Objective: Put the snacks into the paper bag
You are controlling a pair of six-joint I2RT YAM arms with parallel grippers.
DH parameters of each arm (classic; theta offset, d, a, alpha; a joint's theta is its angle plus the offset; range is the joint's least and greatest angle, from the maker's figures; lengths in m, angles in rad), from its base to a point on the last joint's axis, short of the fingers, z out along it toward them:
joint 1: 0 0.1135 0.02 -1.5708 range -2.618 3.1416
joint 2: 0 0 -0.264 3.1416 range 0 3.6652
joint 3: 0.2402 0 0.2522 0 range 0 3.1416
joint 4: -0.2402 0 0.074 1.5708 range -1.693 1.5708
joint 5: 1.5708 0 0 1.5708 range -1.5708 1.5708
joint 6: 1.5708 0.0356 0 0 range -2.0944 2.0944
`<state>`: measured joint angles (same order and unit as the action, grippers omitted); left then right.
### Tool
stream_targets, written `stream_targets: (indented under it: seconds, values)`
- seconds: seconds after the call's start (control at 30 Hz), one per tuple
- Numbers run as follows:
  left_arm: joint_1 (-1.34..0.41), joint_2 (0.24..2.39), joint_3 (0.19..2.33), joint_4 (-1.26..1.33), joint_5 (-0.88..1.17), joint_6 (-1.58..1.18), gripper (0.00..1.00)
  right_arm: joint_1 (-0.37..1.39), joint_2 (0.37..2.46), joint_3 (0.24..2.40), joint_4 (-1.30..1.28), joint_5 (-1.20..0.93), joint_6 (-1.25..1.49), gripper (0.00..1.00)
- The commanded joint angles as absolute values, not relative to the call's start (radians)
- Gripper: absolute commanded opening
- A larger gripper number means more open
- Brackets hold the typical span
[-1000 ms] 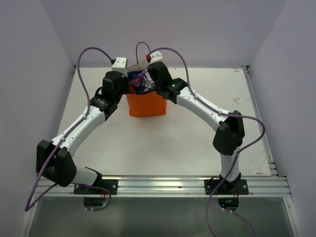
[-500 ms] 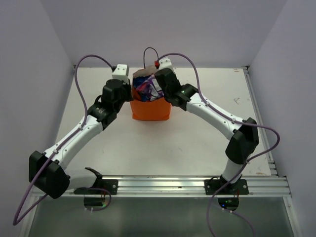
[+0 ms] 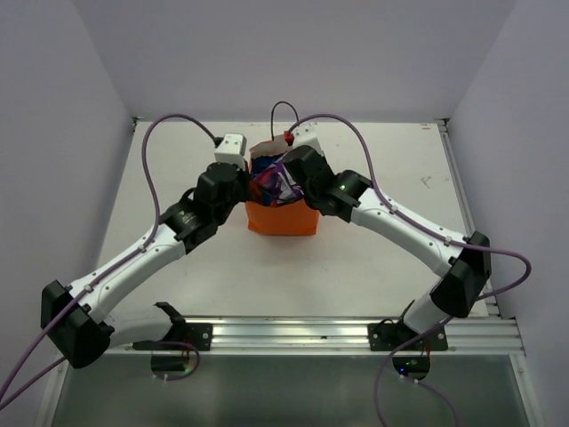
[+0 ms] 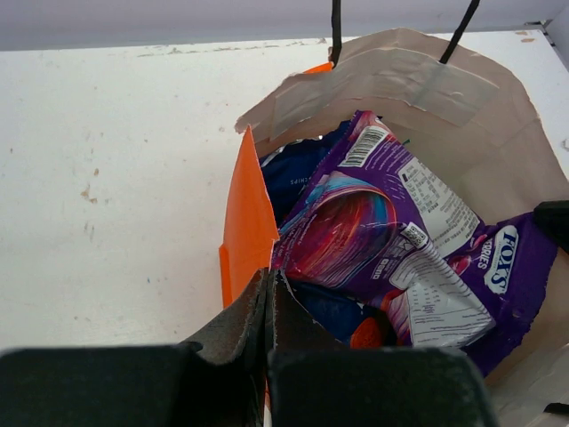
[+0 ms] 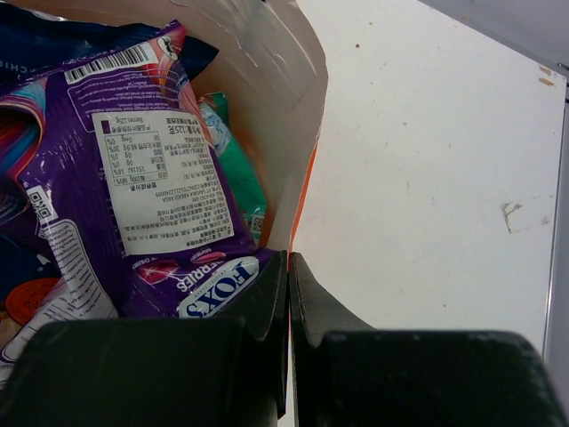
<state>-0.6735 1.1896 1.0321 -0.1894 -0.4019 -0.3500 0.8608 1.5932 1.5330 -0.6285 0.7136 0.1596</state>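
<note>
The orange paper bag stands upright on the white table, its thin dark handles at the far rim. Snacks fill it: a purple pack on top, a dark blue bag under it, a teal pack against the right wall, and a bit of red-orange packet low down. My left gripper is shut on the bag's left wall. On the opposite side, my right gripper is shut on the right wall.
A metal rail runs along the table's near edge with both arm bases on it. Another rail lines the right edge. Purple cables arch over both arms. Walls close in the left, back and right sides.
Both grippers, still shut on the bag's walls, have carried the bag toward the near side and a little right. Both arms have bent more to follow.
</note>
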Motion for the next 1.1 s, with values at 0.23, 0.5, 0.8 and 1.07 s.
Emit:
stream_targets:
  seconds: [0.23,0.5,0.8,1.07]
  values:
    - [-0.825,1.123,1.023,-0.313,-0.551,-0.457,0.00,0.939,1.470,1.508,-0.709,0.815,0.245,0.00]
    - [-0.891,1.131,1.037,-0.353,-0.614,-0.486,0.00,0.942,1.440,1.459,-0.721,0.825,0.276,0.00]
    - [-0.900,1.140,1.115,-0.185,-0.764,-0.304,0.75,0.942,1.378,1.485,-0.545,0.905,0.132,0.67]
    - [-0.900,1.017,1.059,0.162,-1.017,-0.061,0.91,0.942,1.168,1.346,-0.233,1.219,-0.070,0.76]
